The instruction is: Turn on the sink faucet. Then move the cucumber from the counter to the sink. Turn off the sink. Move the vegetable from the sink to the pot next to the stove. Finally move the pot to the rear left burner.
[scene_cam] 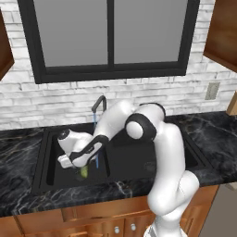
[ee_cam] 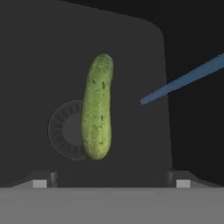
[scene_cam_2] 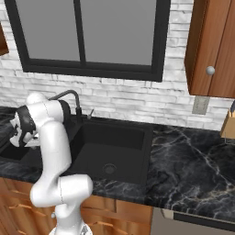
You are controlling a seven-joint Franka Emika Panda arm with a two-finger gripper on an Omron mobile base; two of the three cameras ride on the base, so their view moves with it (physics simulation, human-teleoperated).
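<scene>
Hand view told me most: in one sink (scene_cam: 46, 159) of two basins, the left basin's floor held one cucumber (ee_cam: 97, 107), lying partly over one round drain (ee_cam: 65, 130), with one blue stream (ee_cam: 183, 79) running from the one faucet (scene_cam: 99, 105). So tap on and cucumber delivered (two steps done, I judged); shutting off, potting and the burner remained. My gripper (ee_cam: 111, 183) stood wide open, holding nothing, above the cucumber.

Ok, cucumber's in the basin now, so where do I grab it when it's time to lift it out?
Grip the cucumber across its middle, coming straight down from above. It lies flat on the sink floor, partly over the drain. The open gripper already straddles its narrow width, so the fingers would close on its long sides.
</scene>
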